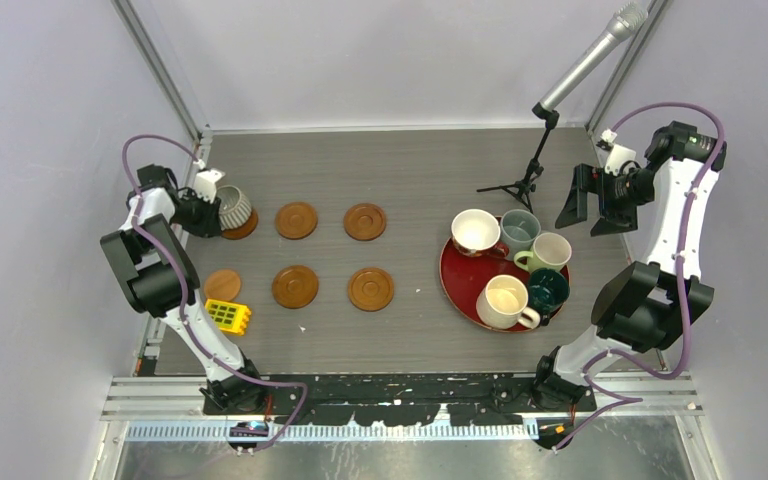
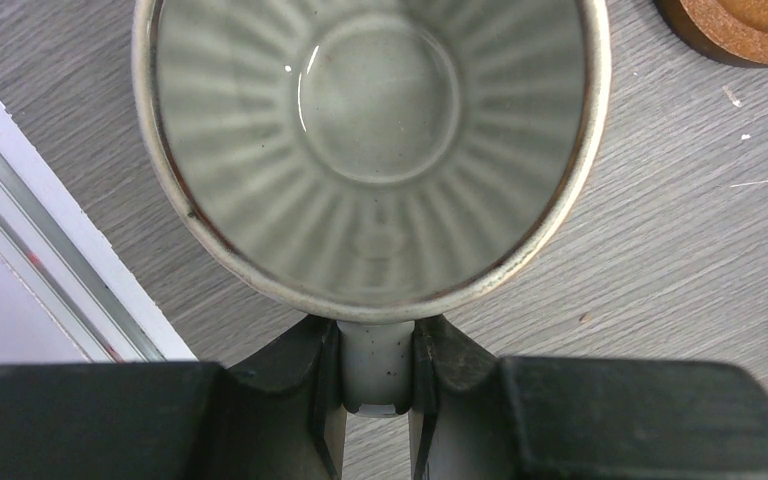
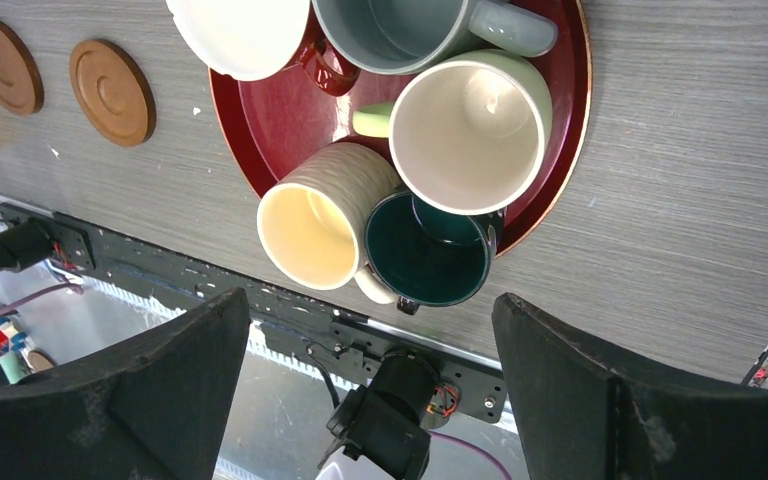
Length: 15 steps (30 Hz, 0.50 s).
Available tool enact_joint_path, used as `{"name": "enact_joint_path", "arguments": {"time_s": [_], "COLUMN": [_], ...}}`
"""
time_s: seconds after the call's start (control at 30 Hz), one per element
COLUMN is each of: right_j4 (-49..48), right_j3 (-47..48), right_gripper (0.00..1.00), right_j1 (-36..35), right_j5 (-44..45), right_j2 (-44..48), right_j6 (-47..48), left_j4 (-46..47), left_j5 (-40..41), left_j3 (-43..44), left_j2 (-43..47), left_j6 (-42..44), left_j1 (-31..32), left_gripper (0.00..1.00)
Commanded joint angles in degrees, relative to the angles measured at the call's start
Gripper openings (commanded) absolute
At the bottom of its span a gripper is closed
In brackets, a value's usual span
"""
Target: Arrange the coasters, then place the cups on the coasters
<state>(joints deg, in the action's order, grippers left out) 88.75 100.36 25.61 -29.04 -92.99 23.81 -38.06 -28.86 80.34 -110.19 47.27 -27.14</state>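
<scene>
My left gripper (image 1: pixel 210 207) is shut on the handle (image 2: pixel 375 355) of the ribbed grey-white cup (image 1: pixel 235 206), which sits over the back-left coaster (image 1: pixel 244 229); I cannot tell whether they touch. The cup's empty inside (image 2: pixel 380 140) fills the left wrist view. Several bare coasters (image 1: pixel 296 220) (image 1: pixel 365 221) (image 1: pixel 295 286) (image 1: pixel 371 288) (image 1: pixel 223 285) lie in two rows. On the red tray (image 1: pixel 457 275) stand the white (image 1: pixel 476 231), grey-blue (image 1: pixel 519 228), pale green (image 1: pixel 550 251), cream (image 1: pixel 505 300) and dark teal (image 1: pixel 547 288) cups. My right gripper (image 1: pixel 600 205) hangs open right of the tray, empty (image 3: pixel 368 305).
A microphone on a small tripod (image 1: pixel 535 170) stands behind the tray. A yellow toy brick (image 1: pixel 228 316) lies near the front-left coaster. A white rail (image 2: pixel 70 270) runs along the table's left edge, close to the ribbed cup. Walls enclose the table on three sides.
</scene>
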Motion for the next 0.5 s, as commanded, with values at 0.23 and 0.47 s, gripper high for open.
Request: {"name": "enact_joint_path", "arguments": {"time_s": [0.23, 0.47], "right_j4": [0.2, 0.2], "right_j3": [-0.2, -0.1], "right_gripper": [0.95, 0.95], "right_j1": [-0.2, -0.2], "right_j5": [0.2, -0.2], "right_j2": [3.0, 2.7], "right_j6": [0.0, 0.0], "left_j4": [1.8, 1.1], "left_j5": [-0.8, 0.6], "left_j3": [-0.9, -1.6], "left_j2": [1.0, 1.8], "left_j6": [3.0, 3.0], "left_j1": [-0.4, -0.4], "left_gripper": [0.29, 0.51]}}
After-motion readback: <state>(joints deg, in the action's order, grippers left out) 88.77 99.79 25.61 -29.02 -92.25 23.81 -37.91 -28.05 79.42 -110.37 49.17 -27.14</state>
